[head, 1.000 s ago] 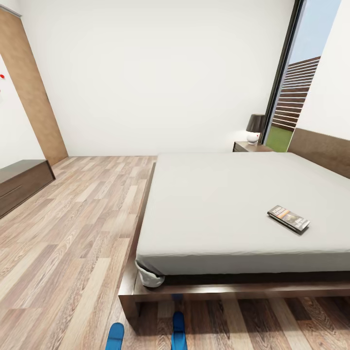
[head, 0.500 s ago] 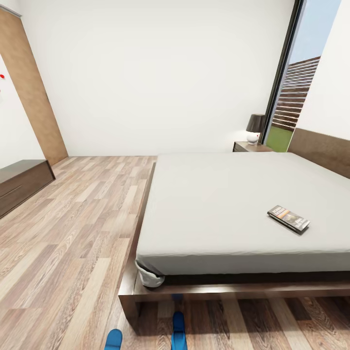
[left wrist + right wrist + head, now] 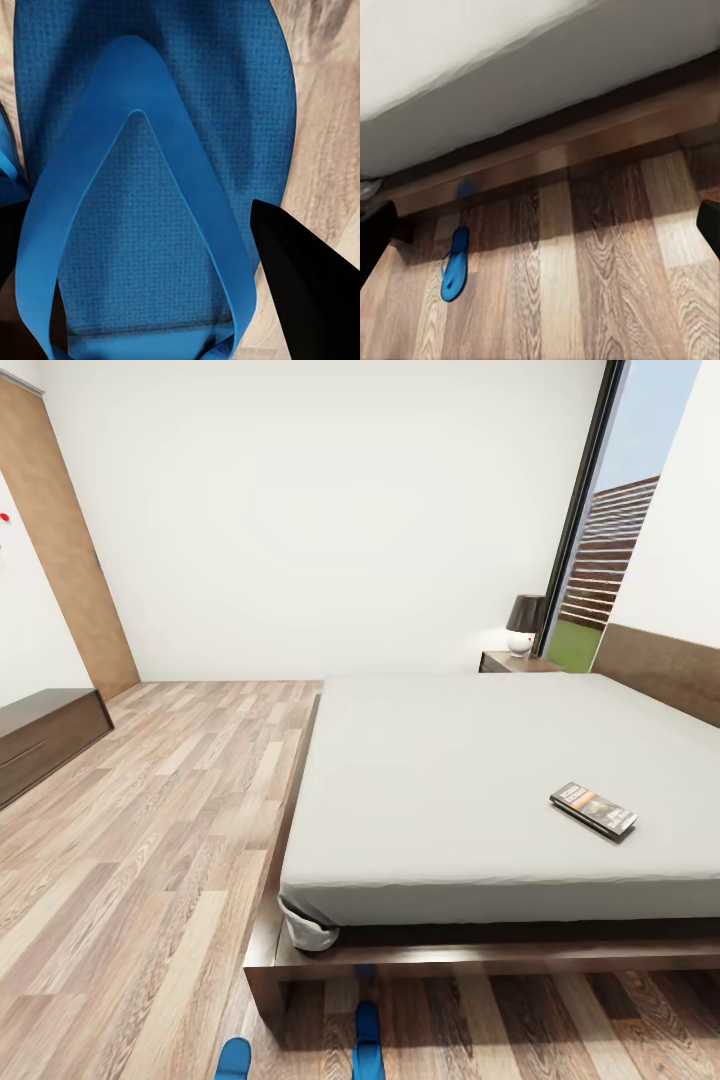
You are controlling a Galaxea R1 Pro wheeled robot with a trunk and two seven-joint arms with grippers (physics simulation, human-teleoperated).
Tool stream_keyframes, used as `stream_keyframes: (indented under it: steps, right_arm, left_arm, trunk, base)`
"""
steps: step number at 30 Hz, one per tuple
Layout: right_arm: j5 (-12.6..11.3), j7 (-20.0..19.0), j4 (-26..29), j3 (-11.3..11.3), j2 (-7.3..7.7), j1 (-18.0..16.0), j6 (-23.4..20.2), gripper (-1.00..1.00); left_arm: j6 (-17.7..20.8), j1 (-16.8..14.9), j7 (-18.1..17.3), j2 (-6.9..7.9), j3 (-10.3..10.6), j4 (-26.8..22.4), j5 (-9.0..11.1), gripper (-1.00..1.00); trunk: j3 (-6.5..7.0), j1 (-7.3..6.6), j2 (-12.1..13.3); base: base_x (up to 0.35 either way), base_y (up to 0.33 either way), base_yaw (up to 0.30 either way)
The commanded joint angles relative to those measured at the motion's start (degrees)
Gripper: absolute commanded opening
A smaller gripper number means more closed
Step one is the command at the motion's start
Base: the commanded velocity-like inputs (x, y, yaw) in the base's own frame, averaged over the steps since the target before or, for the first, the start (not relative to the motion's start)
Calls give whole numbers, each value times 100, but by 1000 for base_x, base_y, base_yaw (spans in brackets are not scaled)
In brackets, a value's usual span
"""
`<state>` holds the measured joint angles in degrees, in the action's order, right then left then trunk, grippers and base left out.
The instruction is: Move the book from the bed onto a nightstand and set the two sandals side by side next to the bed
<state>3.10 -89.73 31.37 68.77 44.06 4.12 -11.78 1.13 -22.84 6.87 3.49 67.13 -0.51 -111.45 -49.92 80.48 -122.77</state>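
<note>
My left tool hangs straight over one blue sandal, its two dark fingers spread wide with the sole between them; the fingers are apart and clamp nothing. The sandal's long axis runs along my line of sight down the fingers, so they straddle its width, which is the grip I judge I need. I cannot tell whether the tips already touch the floor.

From my head, this sandal lies just off the near corner of the bed, and the second sandal lies beside it, closer to the frame, heel toward the bed. My right tool looks along the floor at that second sandal, well ahead of it and near the bed frame; its fingers sit wide at the edges of that picture, apart and empty.

So the left arm is nearer the outer sandal. There is open floor on the side away from the bed; the frame edge is the one limit.

The book lies flat on the mattress, far off to my right, and the nightstand stands beyond the far corner.
</note>
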Motion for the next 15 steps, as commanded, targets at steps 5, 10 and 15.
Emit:
stream_keyframes:
  steps: [5, 10, 15]
  right_arm:
    - [29, -27, 9, -49, 25, -168, -126, 100]
    - [30, -27, 7, -351, 25, -362, -146, 100]
    - [32, -27, 3, -565, -1, -449, -154, 100]
  left_arm:
    - [17, -1, 18, 2, -16, -2, -59, -100]
    - [19, -1, 17, 3, -16, -2, -61, -100]
    - [19, -1, 17, 3, -16, -2, -61, -100]
  trunk:
    - [-4, -1, -2]
    - [-4, -1, -2]
    - [-4, -1, -2]
  base:
    - [0, 0, 0]
    - [0, 0, 0]
    - [0, 0, 0]
